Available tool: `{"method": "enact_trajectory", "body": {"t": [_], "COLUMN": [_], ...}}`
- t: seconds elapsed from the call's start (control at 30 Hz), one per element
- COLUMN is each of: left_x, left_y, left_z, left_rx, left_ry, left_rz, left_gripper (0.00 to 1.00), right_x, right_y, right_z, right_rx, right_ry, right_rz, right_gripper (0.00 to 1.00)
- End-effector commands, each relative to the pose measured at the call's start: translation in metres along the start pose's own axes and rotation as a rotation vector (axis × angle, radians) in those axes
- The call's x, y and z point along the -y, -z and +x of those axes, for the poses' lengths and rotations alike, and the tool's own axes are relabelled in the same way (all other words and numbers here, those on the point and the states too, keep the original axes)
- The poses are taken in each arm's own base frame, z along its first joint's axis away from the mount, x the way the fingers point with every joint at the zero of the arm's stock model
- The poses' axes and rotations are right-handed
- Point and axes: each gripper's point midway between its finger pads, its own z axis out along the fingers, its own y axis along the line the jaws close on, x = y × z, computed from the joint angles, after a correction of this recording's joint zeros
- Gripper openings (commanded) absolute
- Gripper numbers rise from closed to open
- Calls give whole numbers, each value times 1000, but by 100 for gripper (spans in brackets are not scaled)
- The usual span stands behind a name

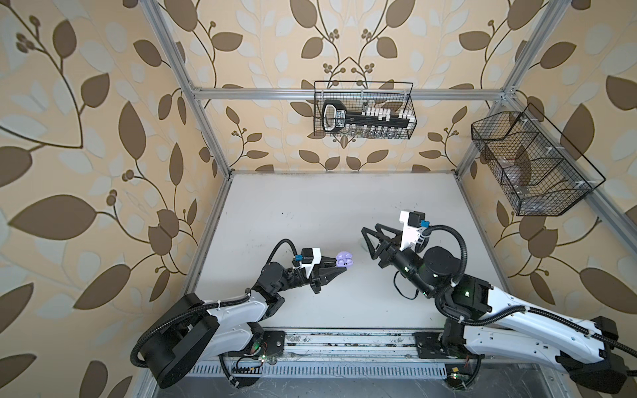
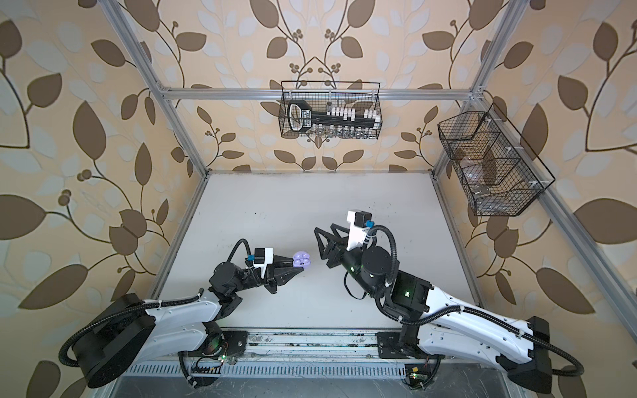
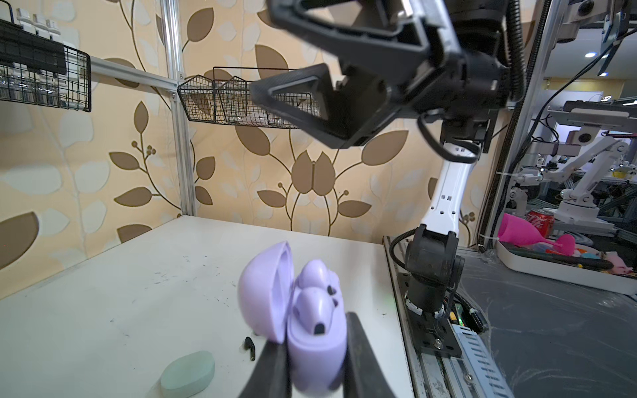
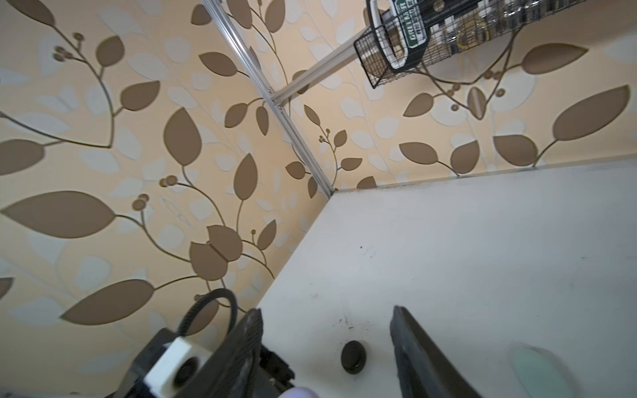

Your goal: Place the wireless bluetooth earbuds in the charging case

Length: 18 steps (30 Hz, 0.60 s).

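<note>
So the left gripper [image 3: 315, 365] is clamped on the lavender charging case [image 3: 310, 348]. The lid's flipped open and both lavender earbuds [image 3: 315, 303] are sitting in their slots. On the table [image 3: 103, 310] near it there's a loose black earbud [image 3: 250, 348] and a closed mint case [image 3: 188, 374]. Further out the right gripper [image 1: 370, 227] hangs in the air, jaws spread, nothing in them. There's a wire basket [image 1: 363, 110] on the back wall.

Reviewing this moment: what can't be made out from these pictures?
The lavender earbuds in the lavender case: left wrist view is blurred, and the left gripper and the bottom edge hide the case's base, so seating is unclear.
The mint case: closed lid hides its contents.
The black oval thing: right wrist view, too dark and small to identify.
</note>
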Motion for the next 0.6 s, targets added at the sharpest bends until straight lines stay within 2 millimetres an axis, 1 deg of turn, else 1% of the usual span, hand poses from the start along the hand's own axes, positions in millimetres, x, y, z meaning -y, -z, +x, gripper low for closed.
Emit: {"method": "enact_trajectory", "body": {"t": [0.0, 0.07, 0.1, 0.2, 0.3, 0.4, 0.47, 0.57], "left_x": [5, 5, 5, 5, 4, 5, 6, 4], "left_y": [-5, -5, -6, -7, -8, -9, -10, -11], "left_z": [-13, -12, -11, -9, -7, -7, -6, -4], "left_rx": [31, 25, 19, 14, 9, 7, 3, -1], "left_ry": [-69, -71, -69, -68, -64, -56, -49, -46], "left_rz": [38, 38, 40, 46, 48, 63, 70, 62], "left_gripper": [0, 0, 0, 0, 0, 0, 0, 0], "right_x": [23, 27, 26, 19, 8, -9, -20, -29], "right_y": [-22, -30, -34, -41, -41, -37, -32, -22], "right_z": [56, 69, 76, 94, 106, 108, 106, 100], "right_rx": [-204, -231, -250, -319, -348, -354, -338, -310], "right_ry": [70, 82, 99, 132, 132, 124, 140, 151], "right_rz": [-29, -58, -79, -118, -193, -286, -329, -382], "right_gripper": [61, 62, 62, 61, 61, 60, 60, 61]}}
